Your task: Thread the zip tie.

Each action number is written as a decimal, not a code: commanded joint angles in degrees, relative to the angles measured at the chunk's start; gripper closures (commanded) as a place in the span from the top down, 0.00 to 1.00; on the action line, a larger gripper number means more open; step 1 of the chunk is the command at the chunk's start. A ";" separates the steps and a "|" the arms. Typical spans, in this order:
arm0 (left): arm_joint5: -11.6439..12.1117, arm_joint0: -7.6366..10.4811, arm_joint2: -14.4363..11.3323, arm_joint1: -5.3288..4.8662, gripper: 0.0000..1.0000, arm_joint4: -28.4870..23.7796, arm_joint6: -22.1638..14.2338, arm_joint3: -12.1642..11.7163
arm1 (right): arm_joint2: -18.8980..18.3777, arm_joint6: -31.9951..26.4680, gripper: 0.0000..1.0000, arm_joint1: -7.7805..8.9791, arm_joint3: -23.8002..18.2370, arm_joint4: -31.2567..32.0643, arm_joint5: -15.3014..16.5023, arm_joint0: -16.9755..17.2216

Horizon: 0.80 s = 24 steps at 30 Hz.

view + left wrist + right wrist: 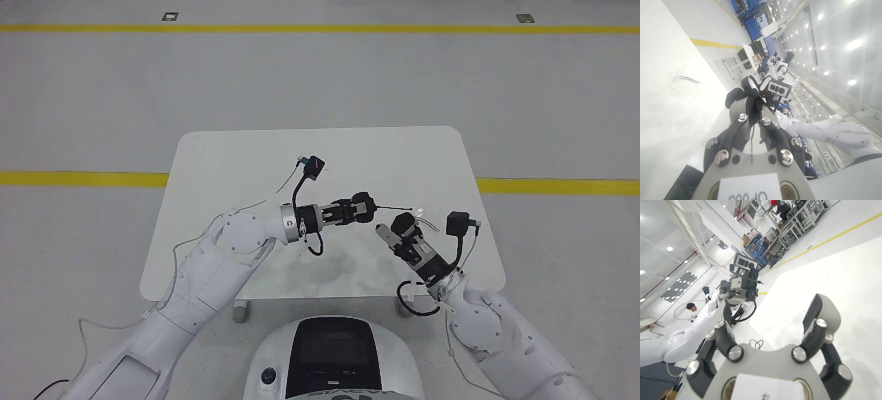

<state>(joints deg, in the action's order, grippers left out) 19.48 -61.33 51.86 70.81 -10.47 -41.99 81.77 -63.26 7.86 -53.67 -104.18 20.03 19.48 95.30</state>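
Note:
A thin black zip tie (396,209) is pinched in my left gripper (367,207), which is shut on it above the middle of the white table (250,180). In the left wrist view the tie's strand (752,136) runs back between the closed fingers (750,106). My right gripper (391,234) hovers just right of and nearer the table's front than the left one. It is open and holds nothing. The right wrist view shows its fingers wide apart (770,308), facing the left gripper (750,285) with the tie's end (758,282) poking out sideways.
A clear plastic bag with spare black ties (687,79) lies flat on the table, to the right of my left gripper. The table's left and far parts are bare. The floor with yellow lines surrounds it.

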 commanded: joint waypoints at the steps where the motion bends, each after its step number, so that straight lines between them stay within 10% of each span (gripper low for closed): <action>1: 0.00 0.00 0.00 0.00 0.00 0.00 0.00 0.00 | 0.01 0.13 1.00 0.00 0.00 0.00 0.00 0.00; 15: 0.00 0.00 0.00 0.00 0.00 0.00 0.00 0.00 | -5.14 -7.12 1.00 0.76 -3.79 -12.92 0.00 1.46; 24: 0.00 0.00 0.00 0.00 0.00 0.00 0.00 0.00 | -15.12 -27.44 1.00 1.40 -5.84 -33.63 0.00 3.09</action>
<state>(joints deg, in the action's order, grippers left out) 19.48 -61.33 51.86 70.81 -10.47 -41.99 81.77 -76.89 -15.71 -52.15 -110.30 -10.10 19.48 98.32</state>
